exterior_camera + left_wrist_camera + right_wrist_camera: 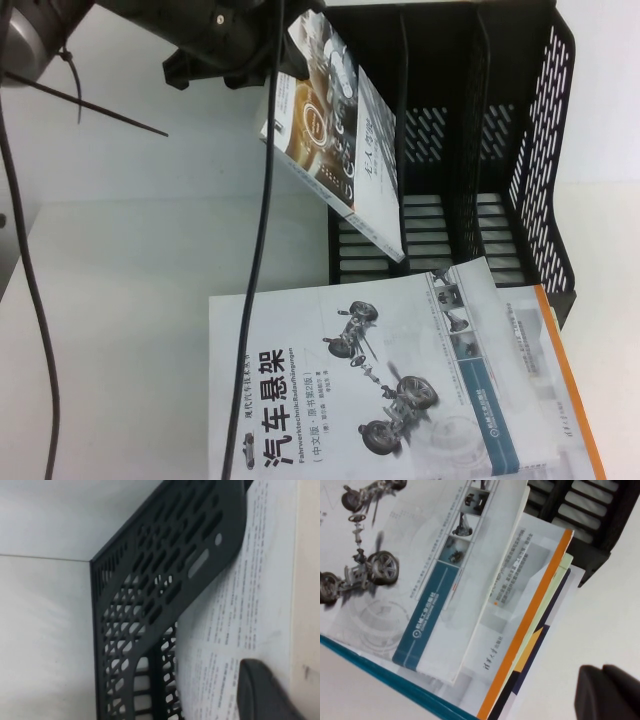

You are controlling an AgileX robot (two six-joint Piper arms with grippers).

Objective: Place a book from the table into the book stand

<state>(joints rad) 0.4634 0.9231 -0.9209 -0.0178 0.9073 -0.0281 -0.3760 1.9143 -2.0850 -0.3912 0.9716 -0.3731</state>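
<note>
The left gripper [285,75], seen at the top of the high view, is clamped on the book [340,130], a thin paperback with a white half bearing black Chinese characters and a dark brown-orange half with glowing circles. The book hangs tilted above the counter [120,300], its lower corner reaching into the leftmost compartment of the book stand [545,150], a black three-compartment rack with slotted walls and base. In the left wrist view, a dark finger pad [265,692] presses on the book's white back cover, printed with small text too fine to read, just beside the stand's perforated side wall.

In front of the stand lies a stack of books. The top one, a white book [390,385], shows a car suspension drawing, a blue stripe and the large title 汽车悬架, with a smaller line reading "Fahrwerktechnik: Radaufhängungen". Beneath it an orange-edged book [548,345] protrudes on the robot's right; the right wrist view shows further covers under that.

The right gripper [607,692] appears only as a dark shape at the edge of the right wrist view, above bare counter beside the stack; its fingers are together.
</note>
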